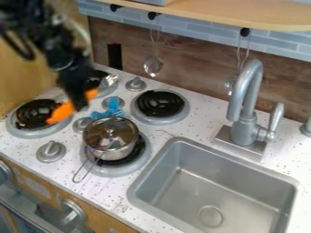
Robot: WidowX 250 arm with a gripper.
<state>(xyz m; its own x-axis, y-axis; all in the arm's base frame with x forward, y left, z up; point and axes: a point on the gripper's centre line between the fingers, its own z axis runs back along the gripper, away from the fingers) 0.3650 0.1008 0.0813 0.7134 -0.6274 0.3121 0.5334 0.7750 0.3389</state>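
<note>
Hangs down from the upper left over the left part of the stove, at the low end of the black arm [50, 43], with the black hand [79, 108] right at the orange-handled utensil [62, 112]. Covers a short stretch of the orange handle from this angle; impossible to tell whether clenched on it or released. Slants, in the utensil's case, from above the near left burner [23, 129] up to a pale metallic end beside the far left burner [104, 92], passing behind the hand. Just to the right of the hand, includes a small blue object [112, 108] of unclear kind, set close to a gray knob [82, 124]. Nearer and to the right, holds a small metal pot [117, 154] on the near right burner [135, 165], under a see-through lid [100, 134] and with a thin wire handle [81, 172] directed near and left. Beyond the pot, has the far right burner [160, 119]. Continues to the right along the white speckled counter [176, 129] with a gray sink [208, 181] at the near right and a gray faucet [246, 113] behind it. Against the wood-look back wall [191, 68], displays a metal utensil [152, 66] on a hook, far from the sink's near edge.
</note>
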